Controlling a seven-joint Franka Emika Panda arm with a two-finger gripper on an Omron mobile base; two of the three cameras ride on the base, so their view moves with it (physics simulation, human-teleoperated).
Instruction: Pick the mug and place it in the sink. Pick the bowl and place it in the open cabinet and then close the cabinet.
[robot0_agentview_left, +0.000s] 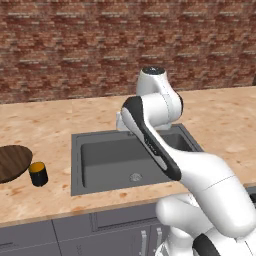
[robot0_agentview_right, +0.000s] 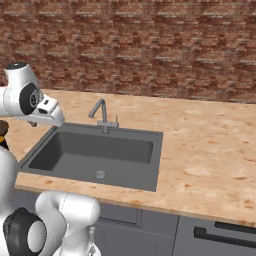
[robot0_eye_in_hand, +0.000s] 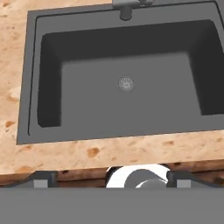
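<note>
The mug (robot0_agentview_left: 38, 173), small and black with a yellow-orange top, stands upright on the counter left of the sink (robot0_agentview_left: 100, 160). Just left of the mug, the dark wood-grain bowl (robot0_agentview_left: 10, 162) lies at the frame's edge, partly cut off. The sink basin (robot0_eye_in_hand: 127, 105) holds nothing; its round drain (robot0_eye_in_hand: 126, 83) shows bare. My gripper (robot0_eye_in_hand: 112, 179) hangs high over the sink's front rim, open, its fingertips (robot0_eye_in_hand: 43, 179) wide apart with nothing between them. The white hand (robot0_agentview_right: 48, 111) is raised over the sink's left side, far from mug and bowl. The cabinet is out of view.
A grey faucet (robot0_agentview_right: 102, 114) stands at the back rim of the sink. A brick wall (robot0_agentview_left: 75, 45) runs behind the speckled counter (robot0_agentview_right: 210, 145). Grey drawer fronts (robot0_agentview_left: 30, 235) sit under the counter edge. My own arm (robot0_agentview_left: 155, 140) crosses over the sink's right half.
</note>
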